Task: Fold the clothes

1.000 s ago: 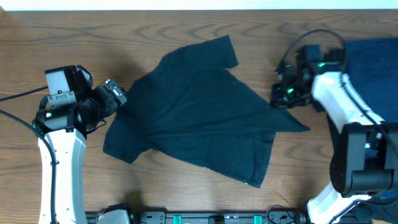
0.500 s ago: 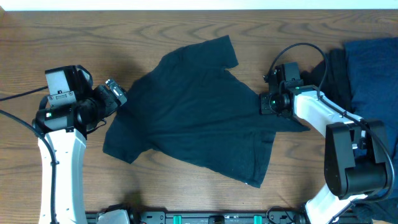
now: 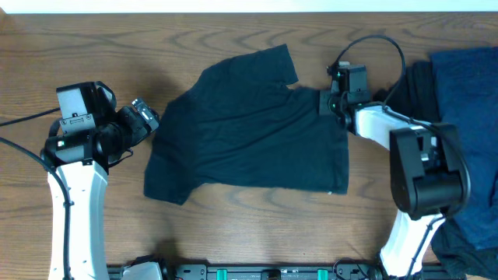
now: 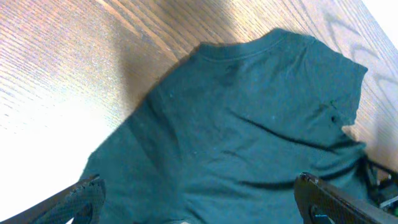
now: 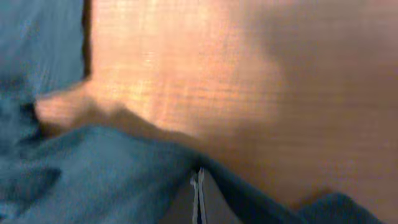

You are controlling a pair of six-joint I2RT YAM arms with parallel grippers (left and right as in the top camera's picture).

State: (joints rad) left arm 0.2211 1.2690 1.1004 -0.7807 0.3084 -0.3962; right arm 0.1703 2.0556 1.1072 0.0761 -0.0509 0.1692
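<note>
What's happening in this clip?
Two robot arms are working on a dark T-shirt spread on a wooden table. The right end effector is shut on the shirt's edge on its own side, with fabric bunched at its tips. The left end effector hangs open beside the opposite edge, holding nothing. More dark clothes lie piled by the right arm. The shirt is not yet neatly folded.
</note>
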